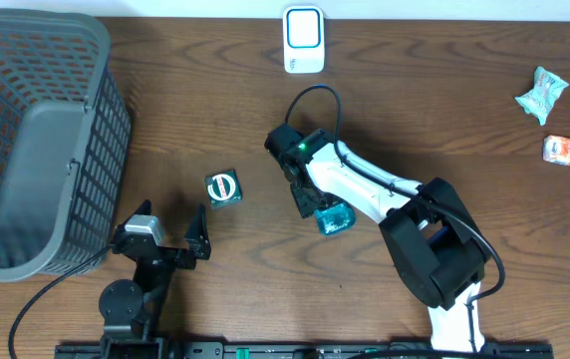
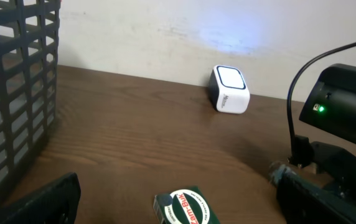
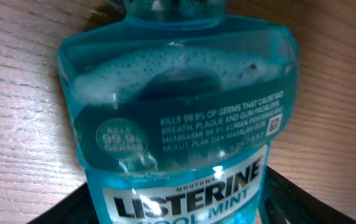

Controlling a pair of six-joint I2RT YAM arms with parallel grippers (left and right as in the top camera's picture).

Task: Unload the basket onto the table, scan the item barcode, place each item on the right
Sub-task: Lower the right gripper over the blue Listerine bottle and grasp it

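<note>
Two hands in view. The right hand (image 1: 315, 204) straddles the clear blue plastic mouthwash bottle (image 1: 336, 217), which appears to lie on the dark wooden bench (image 1: 444, 110) near its middle. The wrist view shows dark fingers at either side of the label, but I cannot tell whether they are clenched on it. The left hand (image 1: 172, 235) hangs released and empty, near a small dark green box (image 1: 223, 187). The white block-shaped scanner (image 1: 303, 40) stands at the far edge, well apart from the bottle. Judgement: early stage, at the pick-up at best. Lifting, carrying and presenting the barcode to the scanner are not yet done.
</note>
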